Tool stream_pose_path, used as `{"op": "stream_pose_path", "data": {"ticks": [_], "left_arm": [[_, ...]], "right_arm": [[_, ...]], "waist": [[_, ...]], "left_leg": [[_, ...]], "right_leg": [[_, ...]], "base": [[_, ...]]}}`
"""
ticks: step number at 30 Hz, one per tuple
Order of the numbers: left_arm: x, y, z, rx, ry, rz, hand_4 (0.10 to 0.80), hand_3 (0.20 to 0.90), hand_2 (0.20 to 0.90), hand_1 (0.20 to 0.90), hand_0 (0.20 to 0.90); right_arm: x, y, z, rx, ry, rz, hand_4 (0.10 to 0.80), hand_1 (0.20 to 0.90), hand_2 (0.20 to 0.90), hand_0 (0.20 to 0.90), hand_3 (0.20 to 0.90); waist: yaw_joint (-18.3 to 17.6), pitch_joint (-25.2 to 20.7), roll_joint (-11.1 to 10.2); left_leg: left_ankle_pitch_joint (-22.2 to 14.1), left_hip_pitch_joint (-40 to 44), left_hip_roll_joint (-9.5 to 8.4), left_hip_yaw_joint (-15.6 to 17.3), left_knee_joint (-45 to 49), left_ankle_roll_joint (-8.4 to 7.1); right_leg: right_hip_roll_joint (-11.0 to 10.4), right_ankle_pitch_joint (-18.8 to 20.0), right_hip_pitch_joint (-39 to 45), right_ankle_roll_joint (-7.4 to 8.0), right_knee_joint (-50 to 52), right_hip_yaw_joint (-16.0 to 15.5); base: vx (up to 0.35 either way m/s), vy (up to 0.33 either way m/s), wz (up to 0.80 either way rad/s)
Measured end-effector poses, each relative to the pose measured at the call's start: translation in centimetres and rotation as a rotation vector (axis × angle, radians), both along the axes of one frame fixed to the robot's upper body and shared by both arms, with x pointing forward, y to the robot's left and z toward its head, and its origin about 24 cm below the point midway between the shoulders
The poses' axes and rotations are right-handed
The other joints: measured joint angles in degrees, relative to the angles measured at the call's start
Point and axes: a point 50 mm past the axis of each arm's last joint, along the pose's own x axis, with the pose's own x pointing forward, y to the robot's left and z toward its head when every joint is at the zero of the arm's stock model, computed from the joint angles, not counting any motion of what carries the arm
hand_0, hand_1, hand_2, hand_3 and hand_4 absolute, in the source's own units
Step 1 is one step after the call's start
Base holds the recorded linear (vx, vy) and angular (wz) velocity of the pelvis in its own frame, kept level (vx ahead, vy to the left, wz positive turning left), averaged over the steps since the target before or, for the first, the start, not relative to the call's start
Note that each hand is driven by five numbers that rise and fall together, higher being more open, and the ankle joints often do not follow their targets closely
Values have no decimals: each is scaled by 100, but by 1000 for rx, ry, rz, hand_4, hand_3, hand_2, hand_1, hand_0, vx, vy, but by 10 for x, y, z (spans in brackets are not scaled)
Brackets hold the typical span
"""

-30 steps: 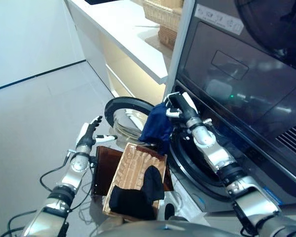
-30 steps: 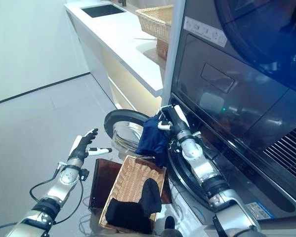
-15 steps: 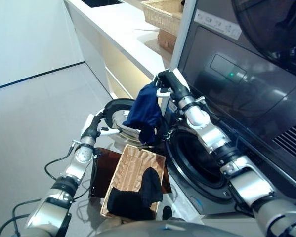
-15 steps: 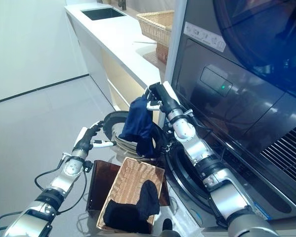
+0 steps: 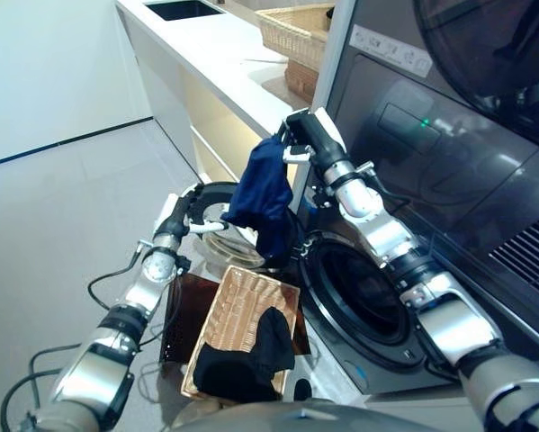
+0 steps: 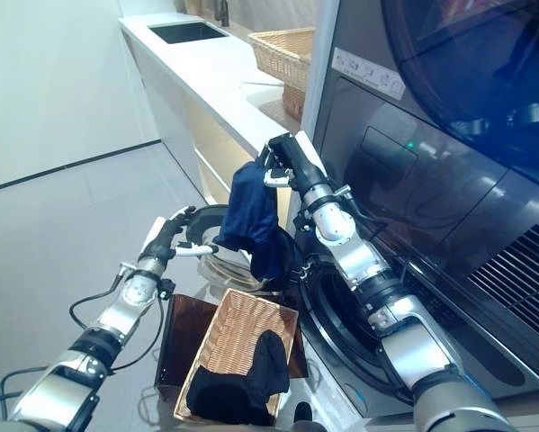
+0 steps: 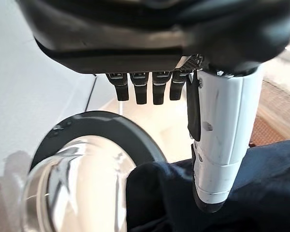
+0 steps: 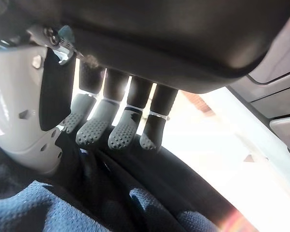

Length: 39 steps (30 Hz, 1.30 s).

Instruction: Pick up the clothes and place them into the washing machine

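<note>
My right hand [image 5: 305,135] is shut on a navy blue garment [image 5: 265,193], which hangs from it at the height of the counter's edge. It hangs above the washing machine's round door [image 5: 217,187] and to the left of the drum opening [image 5: 359,297]. The right wrist view shows the fingers [image 8: 120,130] pressed with the thumb onto the cloth [image 8: 38,208]. My left hand [image 5: 179,220] is open beside the door's rim [image 7: 101,125], just left of the hanging garment [image 7: 270,193]. Black clothes [image 5: 247,360] lie in a wicker basket [image 5: 242,310] on the floor below.
The basket stands on a brown tray [image 5: 184,310] in front of the machine. A white counter [image 5: 224,54] with a sink [image 5: 184,9] and another wicker basket [image 5: 296,27] runs along the left of the machine. Grey floor [image 5: 53,216] lies to the left.
My right hand has lifted the navy garment up and to the left, away from the drum opening. My left hand has moved up to the door's rim.
</note>
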Motion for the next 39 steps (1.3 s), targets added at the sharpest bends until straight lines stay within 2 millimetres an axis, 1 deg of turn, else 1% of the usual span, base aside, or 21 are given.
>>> {"op": "stream_pose_path", "data": {"ticks": [6,10,12,18,22,25,30,39], "left_arm": [[8,-18,7,7,-9,-71,800,900,900,900,900],[12,-25,11,-15,-17,-89,800,900,900,900,900],[13,-28,12,-28,-20,-95,800,900,900,900,900],[12,-40,8,-70,-3,-123,800,900,900,900,900],[11,-53,6,-121,7,-138,800,900,900,900,900],[10,-62,4,-121,19,-170,800,900,900,900,900],[10,-65,2,-144,32,-178,800,900,900,900,900],[13,-85,3,-190,49,-218,800,900,900,900,900]], "right_arm": [[1,13,4,9,11,35,300,200,200,200,200],[1,20,7,27,7,54,300,200,200,200,200],[1,21,7,27,6,57,300,200,200,200,200],[-1,28,3,5,17,82,300,200,200,200,200],[-2,30,2,17,24,90,300,200,200,200,200],[-2,32,2,31,29,95,300,200,200,200,200],[-3,41,2,31,33,122,300,200,200,200,200],[-3,52,4,32,33,148,300,200,200,200,200]], "waist": [[-45,0,0],[-76,0,0],[-79,0,0],[-166,0,1],[-215,-1,2],[-241,-2,3],[-334,-2,5],[-344,-10,18]], "left_leg": [[1,3,2,4,1,0],[-1,6,3,9,1,-2],[-1,6,2,8,1,-2],[-1,4,1,11,1,-2],[-1,10,3,27,1,-2],[-2,14,6,34,1,-2],[-1,17,6,43,2,-2],[-1,27,5,59,2,-1]], "right_leg": [[3,-1,-1,0,0,1],[2,0,-1,0,0,2],[1,0,-1,0,0,2],[0,-1,-3,0,0,5],[2,-1,-7,0,0,22],[4,0,-8,0,0,23],[3,0,-8,0,0,32],[6,0,-8,-2,0,84]], "base": [[0,0,0],[0,0,0],[0,0,0],[0,0,0],[2,-2,-1],[0,0,0],[0,0,0],[0,0,0]]}}
